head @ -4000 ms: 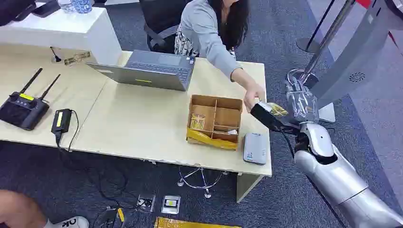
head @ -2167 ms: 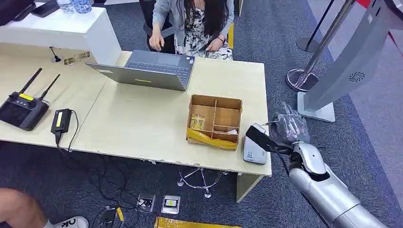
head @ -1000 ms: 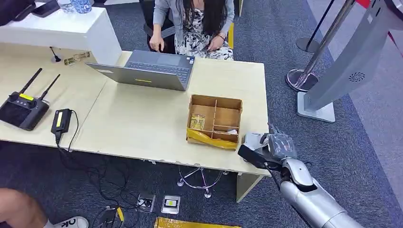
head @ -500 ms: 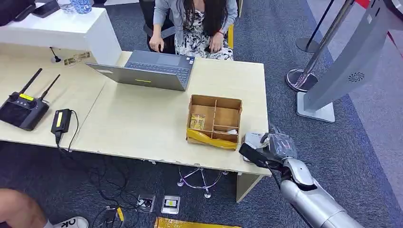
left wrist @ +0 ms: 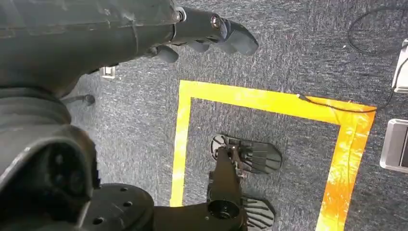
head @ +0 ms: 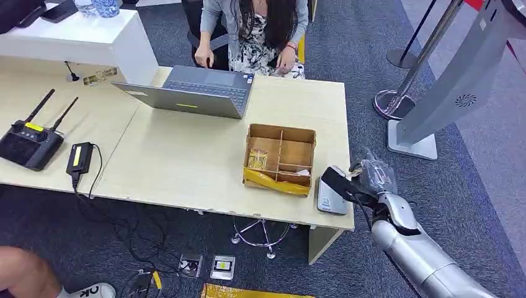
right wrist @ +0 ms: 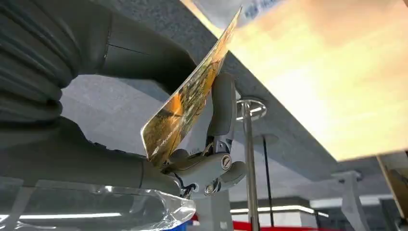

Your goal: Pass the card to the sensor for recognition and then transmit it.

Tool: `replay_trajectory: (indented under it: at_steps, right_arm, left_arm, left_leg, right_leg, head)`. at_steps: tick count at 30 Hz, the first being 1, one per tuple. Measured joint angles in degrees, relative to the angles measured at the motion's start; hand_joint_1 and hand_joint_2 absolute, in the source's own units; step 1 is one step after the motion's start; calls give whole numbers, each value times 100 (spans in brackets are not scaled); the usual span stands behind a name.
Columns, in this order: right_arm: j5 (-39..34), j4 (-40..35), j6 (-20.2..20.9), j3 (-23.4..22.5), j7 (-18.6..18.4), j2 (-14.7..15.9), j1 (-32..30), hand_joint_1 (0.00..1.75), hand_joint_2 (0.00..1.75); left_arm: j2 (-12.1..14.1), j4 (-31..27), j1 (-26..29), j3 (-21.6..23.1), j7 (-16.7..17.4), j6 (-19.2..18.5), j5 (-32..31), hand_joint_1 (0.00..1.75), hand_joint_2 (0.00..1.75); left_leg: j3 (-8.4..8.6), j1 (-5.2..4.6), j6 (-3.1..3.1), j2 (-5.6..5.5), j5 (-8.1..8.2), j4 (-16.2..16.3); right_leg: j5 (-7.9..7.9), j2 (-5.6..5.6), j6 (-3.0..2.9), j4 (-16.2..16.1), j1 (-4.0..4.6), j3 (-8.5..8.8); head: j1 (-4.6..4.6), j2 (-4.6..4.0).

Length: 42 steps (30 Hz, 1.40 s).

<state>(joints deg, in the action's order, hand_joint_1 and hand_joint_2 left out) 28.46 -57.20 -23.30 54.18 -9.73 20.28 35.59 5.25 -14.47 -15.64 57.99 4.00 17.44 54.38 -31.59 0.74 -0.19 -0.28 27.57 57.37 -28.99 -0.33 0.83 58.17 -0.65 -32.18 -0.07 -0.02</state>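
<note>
Now right robot hand (head: 370,177) off the table (head: 186,161) corner beside the sensor (head: 332,192) — pinching the card (right wrist: 190,98) edge-up

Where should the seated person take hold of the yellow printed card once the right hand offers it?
By the free corner of the yellow printed card, the part sticking out beyond the right hand. The thumb and fingers pinch its lower part, so coming from the far side, opposite the palm, should meet bare card.
</note>
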Motion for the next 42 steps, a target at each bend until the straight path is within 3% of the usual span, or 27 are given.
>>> replay_trajectory:
  at_steps: [15, 31, 42]
  right_arm:
    - [288, -52, 55, -103, -39, -172, 650, 175, 175]
    - [383, 400, -70, -103, 343, -881, 1009, 175, 175]
    - [548, 599, -63, -103, 313, -1117, 1075, 175, 175]
  left_arm:
    - [-26, 2, -72, 101, 74, -116, -140, 0, 0]
    - [-116, 4, -165, 205, 164, -177, -192, 0, 0]
    - [-138, 4, -193, 249, 210, -179, -192, 0, 0]
  left_leg:
    - [0, 0, -2, 0, -2, 0]
    - [0, 1, -3, 0, -3, 0]
    - [-1, 1, -3, 0, -3, 0]
  right_leg:
    - [1, 1, 0, 2, 0, 0]
    - [1, 0, -1, 3, 1, 0]
    - [0, 1, -1, 3, 1, -1]
  head:
    - [2, 0]
    - [2, 0]
    - [2, 0]
